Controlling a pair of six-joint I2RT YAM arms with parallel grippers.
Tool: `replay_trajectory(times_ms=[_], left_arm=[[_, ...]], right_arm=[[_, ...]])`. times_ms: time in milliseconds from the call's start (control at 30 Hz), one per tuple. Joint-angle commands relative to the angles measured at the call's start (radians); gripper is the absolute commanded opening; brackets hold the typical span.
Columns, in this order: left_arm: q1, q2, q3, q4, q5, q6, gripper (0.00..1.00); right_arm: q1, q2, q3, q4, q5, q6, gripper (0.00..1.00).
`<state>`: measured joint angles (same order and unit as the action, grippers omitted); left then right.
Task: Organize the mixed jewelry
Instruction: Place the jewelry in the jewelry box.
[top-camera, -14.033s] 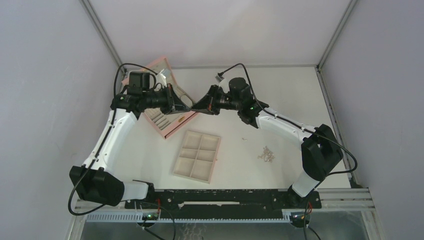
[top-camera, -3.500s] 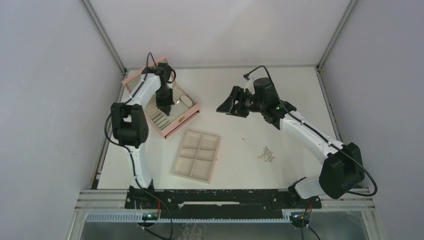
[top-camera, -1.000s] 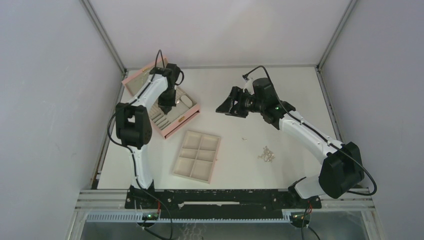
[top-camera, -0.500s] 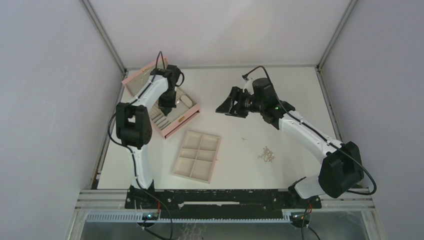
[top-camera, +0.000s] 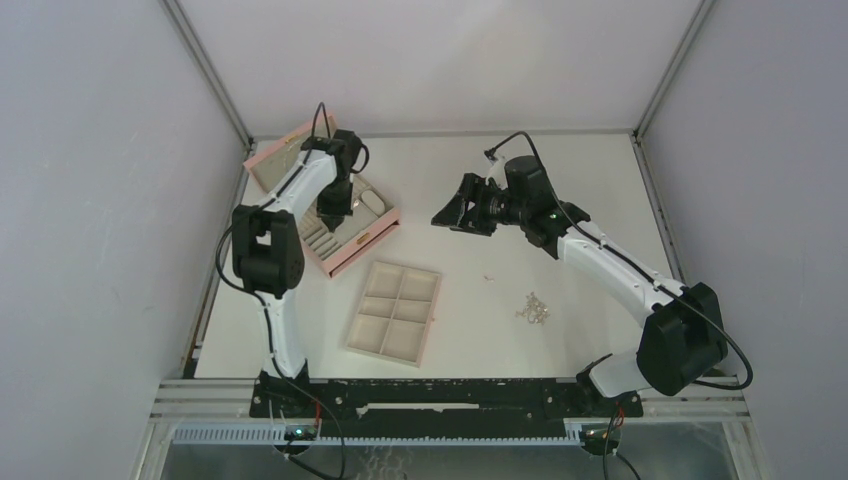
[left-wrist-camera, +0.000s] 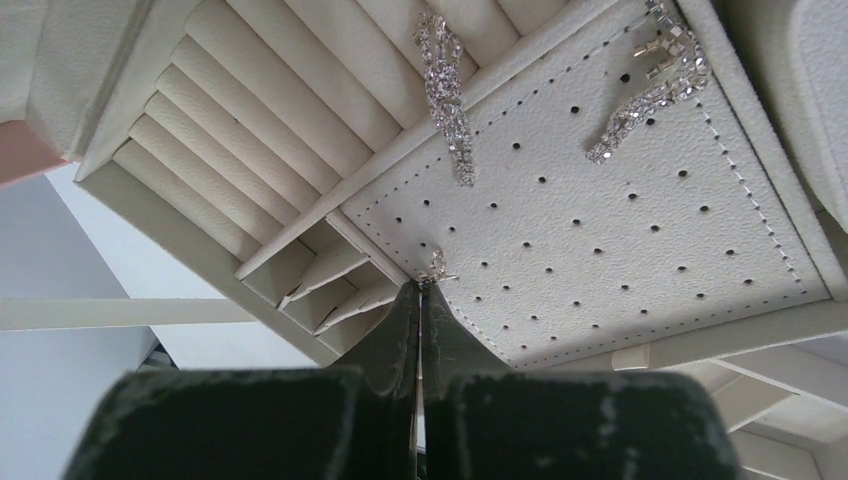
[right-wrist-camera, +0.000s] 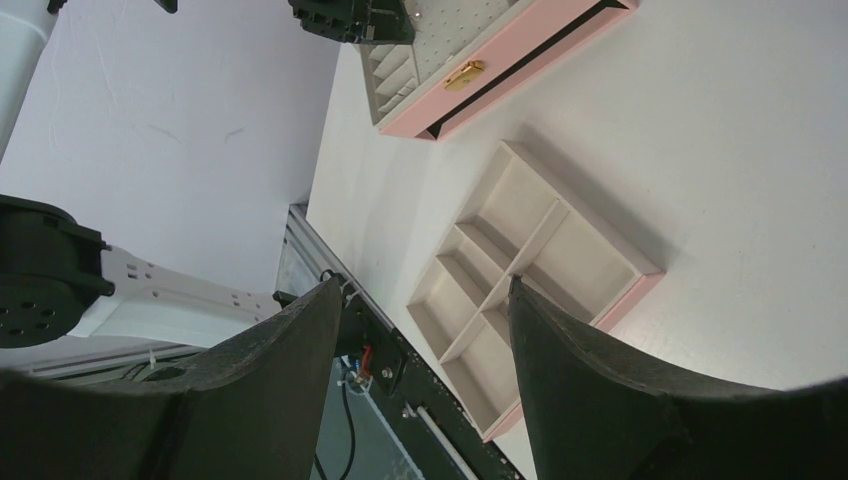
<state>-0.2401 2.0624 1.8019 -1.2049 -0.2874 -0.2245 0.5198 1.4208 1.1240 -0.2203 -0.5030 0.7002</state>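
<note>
The mixed jewelry lies partly as a silver pile (top-camera: 533, 310) on the table right of centre, with one tiny piece (top-camera: 490, 277) apart from it. My left gripper (top-camera: 333, 215) hangs inside the open pink box (top-camera: 352, 250), shut on a small silver earring (left-wrist-camera: 437, 268) at the corner of the perforated pad (left-wrist-camera: 600, 240). Two sparkling strands (left-wrist-camera: 445, 80) (left-wrist-camera: 650, 90) rest in the box, one on the ring rolls and one on the pad. My right gripper (top-camera: 447, 215) hovers open and empty above the table; in its wrist view the right gripper (right-wrist-camera: 425, 290) frames the beige tray (right-wrist-camera: 530, 240).
The six-compartment tray (top-camera: 360, 305) lies in front of the pink box, its cells bare. The box lid (top-camera: 275, 160) leans open toward the back left corner. Grey walls close in on the left, right and back.
Over the last second nothing moves. Since several seconds ago my left gripper has shifted slightly inside the box; long before that, both grippers met at the box.
</note>
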Motion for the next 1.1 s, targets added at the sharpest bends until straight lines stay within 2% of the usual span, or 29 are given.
replay_trajectory(times_ms=[0, 1067], left_arm=[[-0.017, 0.012, 0.036, -0.007, -0.002, 0.022, 0.00], [-0.071, 0.063, 0.115, -0.030, -0.015, 0.039, 0.00]], right_arm=[[0.005, 0.003, 0.002, 0.035, -0.004, -0.012, 0.71], [0.005, -0.005, 0.002, 0.016, 0.005, -0.022, 0.71]])
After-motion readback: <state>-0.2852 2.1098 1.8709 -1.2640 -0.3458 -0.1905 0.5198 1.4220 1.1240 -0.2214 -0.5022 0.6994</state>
